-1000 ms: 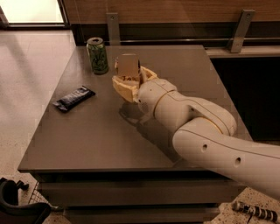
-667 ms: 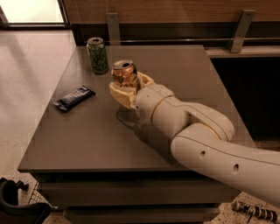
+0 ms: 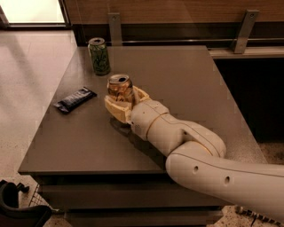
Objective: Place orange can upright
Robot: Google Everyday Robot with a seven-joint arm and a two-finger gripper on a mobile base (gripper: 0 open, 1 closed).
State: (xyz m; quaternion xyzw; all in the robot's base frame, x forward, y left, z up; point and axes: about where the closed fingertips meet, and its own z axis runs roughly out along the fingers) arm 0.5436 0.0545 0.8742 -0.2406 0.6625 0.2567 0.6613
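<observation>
Where the room shows behind the counter (image 3: 186,75), a brown wooden wall (image 3: 177,13) runs along the back, with a dark band under it and two grey metal brackets (image 3: 114,27) standing against it. At the left the floor (image 3: 31,75) is pale and a little glossy, and it catches bright light at the top corner. At the right of the counter the space is dark.

The counter has a flat, matte, grey-brown top with straight edges, and a thick front edge in layers. Near its back left corner a green can (image 3: 99,56) stands upright, slim and round, with dark markings and a silver top. Well apart from it, near the left edge, a black bar (image 3: 75,99) in a shiny wrapper lies flat and slantwise.

To the right of these two, more to the middle, is the gripper (image 3: 122,101), made of cream plastic. Its jaws are closed around the lower part of the orange can (image 3: 120,88). This can is upright or nearly so, its silver top with the opening faces up, and its label is orange-brown. A shadow lies on the counter under the gripper; I cannot tell if the can touches the top.

A thick arm (image 3: 199,155) with smooth, rounded cream segments reaches in from the lower right.
</observation>
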